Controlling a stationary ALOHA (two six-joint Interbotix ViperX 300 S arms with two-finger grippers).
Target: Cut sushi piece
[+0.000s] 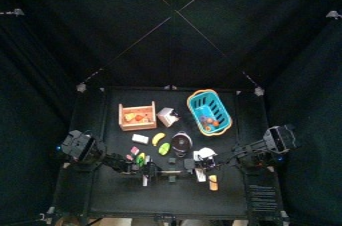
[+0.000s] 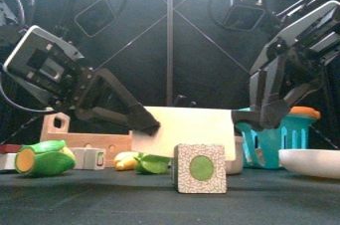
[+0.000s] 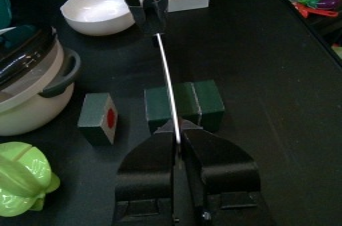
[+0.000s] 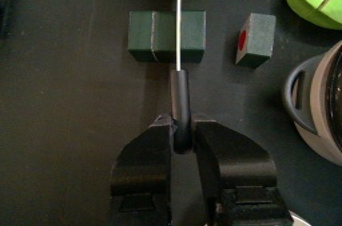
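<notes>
1. The sushi piece [image 4: 167, 35] is a dark green block lying on the black table [image 4: 67, 90], near the front edge between the two arms; from the right wrist view it looks wide and flat-topped, with a pale line crossing it off-centre.
2. That line is the thin blade of the knife [image 4: 178, 30], seen edge-on; it lies across the top of the block and splits it visually into two unequal parts; whether the block is already parted, I cannot tell.
3. The right gripper [image 4: 182, 140] has its jaws clenched on the knife's dark handle, which points straight at the block.
4. In the left wrist view the same block [image 3: 183, 105] sits just ahead of the left gripper [image 3: 181, 155]; its jaws are pressed together, with the blade [image 3: 163, 60] running out from between them and over the block.
5. A second green piece [image 3: 98, 118] with a red centre stands just beside the first, apart from it and clear of the blade.
6. A white bowl [image 3: 96, 10] lies further along the table; a pale pot [image 3: 27, 80] and a bright green toy [image 3: 24, 175] sit off to one side.
7. From above, a blue basket [image 1: 210, 110] and a wooden crate [image 1: 136, 116] stand at the back of the table, well apart from the cutting.
</notes>
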